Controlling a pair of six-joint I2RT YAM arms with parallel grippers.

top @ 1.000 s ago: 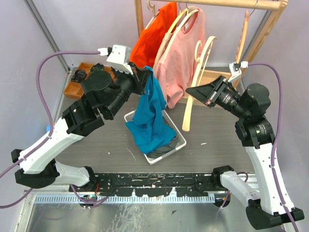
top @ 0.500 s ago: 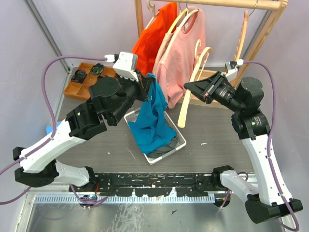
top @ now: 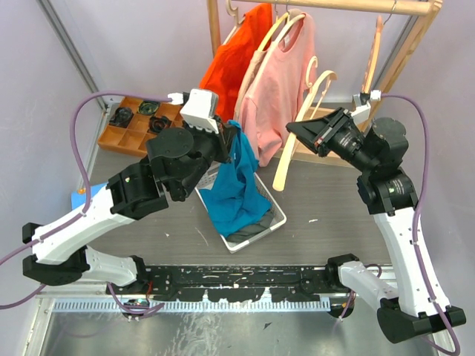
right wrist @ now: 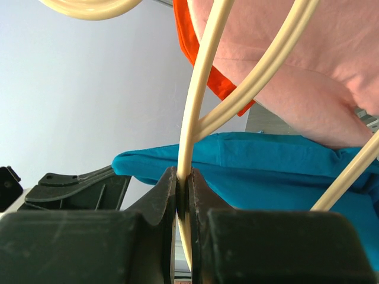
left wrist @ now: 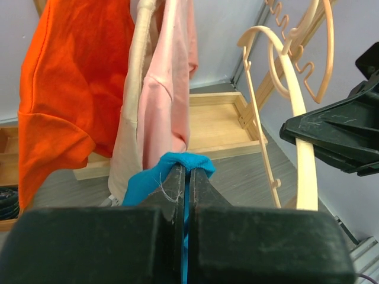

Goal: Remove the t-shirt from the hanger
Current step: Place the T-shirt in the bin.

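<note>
The blue t-shirt [top: 236, 185] hangs bunched from my left gripper [top: 226, 137], which is shut on its top edge [left wrist: 177, 161]. Its lower part drapes into the white basket [top: 276, 215]. The cream hanger [top: 292, 141] is bare and apart from the shirt, tilted, to the shirt's right. My right gripper [top: 293, 127] is shut on one of its thin arms [right wrist: 198, 94]. In the right wrist view the blue t-shirt [right wrist: 284, 171] shows just behind the held hanger. The left wrist view has the hanger [left wrist: 296, 130] to the right of the left gripper [left wrist: 185, 171].
An orange shirt [top: 237, 52] and a pink shirt [top: 278, 89] hang on hangers from the wooden rack [top: 356, 6] at the back. An orange compartment tray [top: 126, 122] sits back left. The rack's wooden base tray [top: 326, 119] lies behind the right gripper.
My left arm has moved slightly down and toward the front with the blue t-shirt. My right gripper has turned a little, tilting the hanger more.
</note>
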